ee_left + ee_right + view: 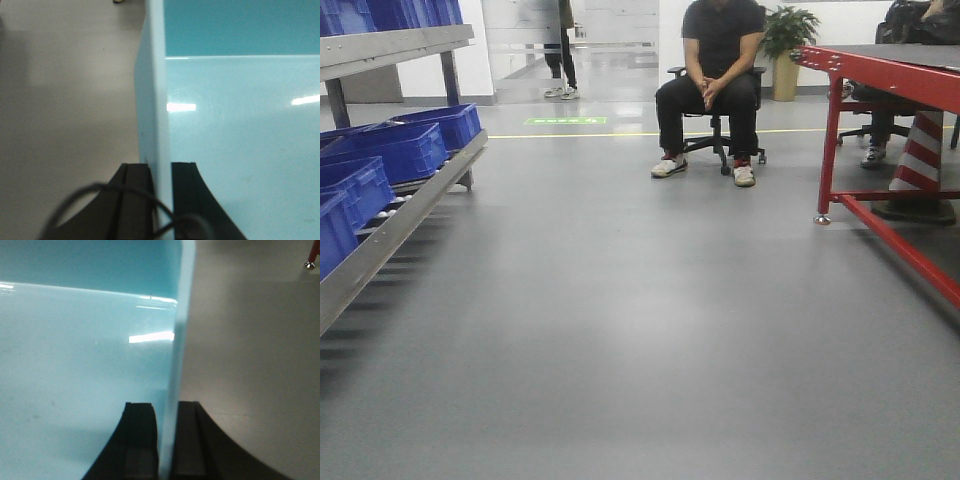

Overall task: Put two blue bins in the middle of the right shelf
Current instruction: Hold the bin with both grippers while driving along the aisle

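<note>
Two grippers, one load. My left gripper (162, 172) is closed tight on the left wall of the pale blue bin (240, 125), one finger inside and one outside. My right gripper (167, 412) pinches the opposite wall the same way. The bin thus hangs between my wrists above the grey floor (70, 100), its span running arm to arm, so neither arm is nearer. The front view misses it, showing stored blue bins (400, 150) on a rack (395, 45) at left, a red frame (880, 70) at right and a seated person (715, 80) ahead. No right-hand shelf is identifiable. I judge any turn needs both wrists level and evenly spaced.
</note>
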`<state>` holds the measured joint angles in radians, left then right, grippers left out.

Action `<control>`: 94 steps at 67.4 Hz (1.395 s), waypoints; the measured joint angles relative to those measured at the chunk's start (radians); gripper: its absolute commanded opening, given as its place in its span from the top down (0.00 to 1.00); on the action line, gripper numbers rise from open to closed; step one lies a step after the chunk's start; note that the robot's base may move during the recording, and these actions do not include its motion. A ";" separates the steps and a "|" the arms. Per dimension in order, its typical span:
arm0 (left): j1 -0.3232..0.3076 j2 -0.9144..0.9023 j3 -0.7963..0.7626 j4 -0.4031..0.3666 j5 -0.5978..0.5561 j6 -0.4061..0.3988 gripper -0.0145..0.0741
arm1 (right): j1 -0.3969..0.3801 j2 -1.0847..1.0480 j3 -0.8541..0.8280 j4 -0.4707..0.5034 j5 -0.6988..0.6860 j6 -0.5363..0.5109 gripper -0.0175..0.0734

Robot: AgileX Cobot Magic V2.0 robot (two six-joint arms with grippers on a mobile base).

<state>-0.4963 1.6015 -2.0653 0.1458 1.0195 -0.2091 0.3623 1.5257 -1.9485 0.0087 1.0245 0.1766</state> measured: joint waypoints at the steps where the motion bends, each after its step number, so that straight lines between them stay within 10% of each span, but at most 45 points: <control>1: 0.000 0.000 0.000 0.000 0.000 0.000 0.96 | 0.000 0.000 0.000 0.000 0.000 0.000 0.98; 94: 0.002 0.005 0.000 0.025 0.000 0.000 0.96 | 0.000 0.073 0.000 0.004 -0.046 0.000 0.98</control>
<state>-0.4940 1.6064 -2.0653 0.1704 1.0195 -0.2091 0.3623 1.5986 -1.9485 0.0126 0.9784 0.1766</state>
